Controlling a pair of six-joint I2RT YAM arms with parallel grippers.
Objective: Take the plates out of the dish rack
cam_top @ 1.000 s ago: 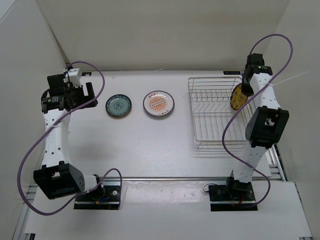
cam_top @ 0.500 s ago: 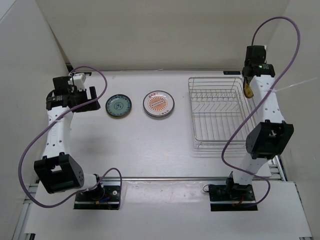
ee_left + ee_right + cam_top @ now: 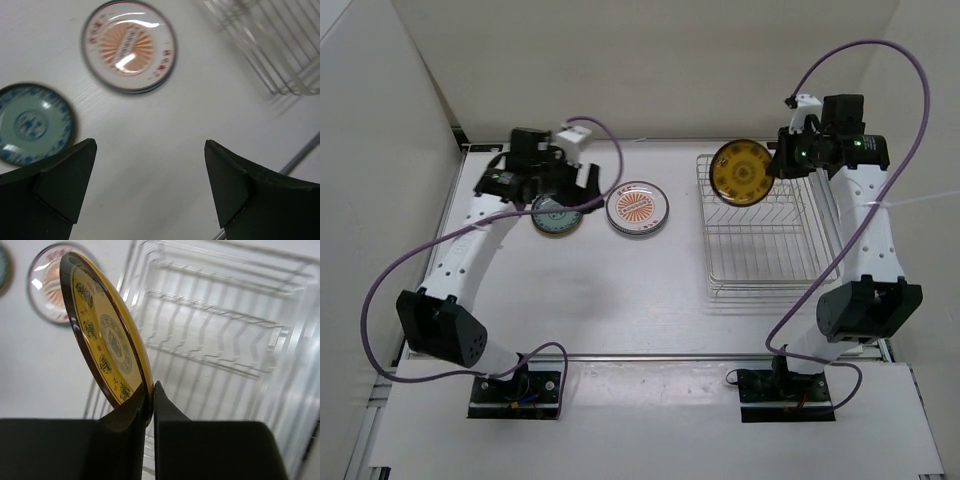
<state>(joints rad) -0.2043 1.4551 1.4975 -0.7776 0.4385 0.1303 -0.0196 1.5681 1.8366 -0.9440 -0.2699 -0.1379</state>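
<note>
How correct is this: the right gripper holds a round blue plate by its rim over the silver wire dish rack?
Not blue: in the right wrist view, the right gripper holds a round yellow plate by its rim over the dish rack.

The left arm (image 3: 465,255), well apart from the dish rack (image 3: 760,250), and the right arm (image 3: 870,225), just beside the dish rack, look alike: white perforated links, bulky black joint housings, black base plates, a looping purple cable (image 3: 860,42) on each, and matte black wedge-shaped fingers (image 3: 55,185).
</note>
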